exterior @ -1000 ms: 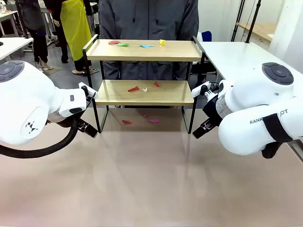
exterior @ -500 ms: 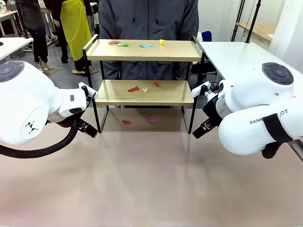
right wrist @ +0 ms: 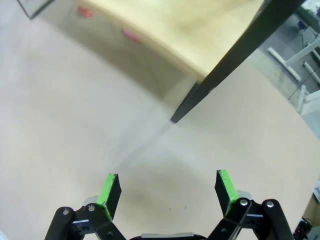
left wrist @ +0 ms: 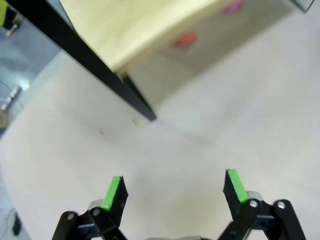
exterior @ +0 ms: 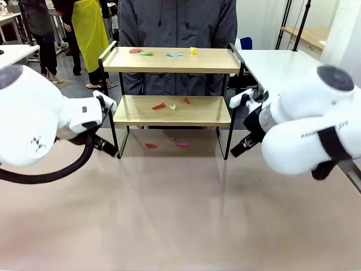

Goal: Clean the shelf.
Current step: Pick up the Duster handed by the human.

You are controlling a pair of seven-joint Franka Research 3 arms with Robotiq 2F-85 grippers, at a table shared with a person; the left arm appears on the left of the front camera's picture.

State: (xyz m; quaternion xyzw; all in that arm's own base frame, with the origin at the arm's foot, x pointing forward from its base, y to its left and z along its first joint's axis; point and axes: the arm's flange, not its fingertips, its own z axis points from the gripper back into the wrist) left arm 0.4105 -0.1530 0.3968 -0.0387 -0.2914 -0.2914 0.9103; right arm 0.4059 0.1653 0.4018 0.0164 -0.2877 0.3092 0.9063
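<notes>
Both pairs of jaws spread wide and empty, flanking the shelf (exterior: 172,112).
Left jaws hover off its left front leg (left wrist: 100,75), right jaws off its right front leg (right wrist: 220,75). Paper scraps (exterior: 183,144) lie on the tabletop (exterior: 180,197) beneath it and on both boards. A person (exterior: 177,25) stands behind it.

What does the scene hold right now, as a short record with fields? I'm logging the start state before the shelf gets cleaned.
shelf: two-tier rack, upright on the table
top board: four scraps, red, green, blue, yellow
lower board: three scraps, red, white, red
table under shelf: one red scrap, one pink, one small reddish
left gripper: open, empty, over the table near a shelf leg
right gripper: open, empty, over the table near a shelf leg
person: standing behind the shelf
</notes>
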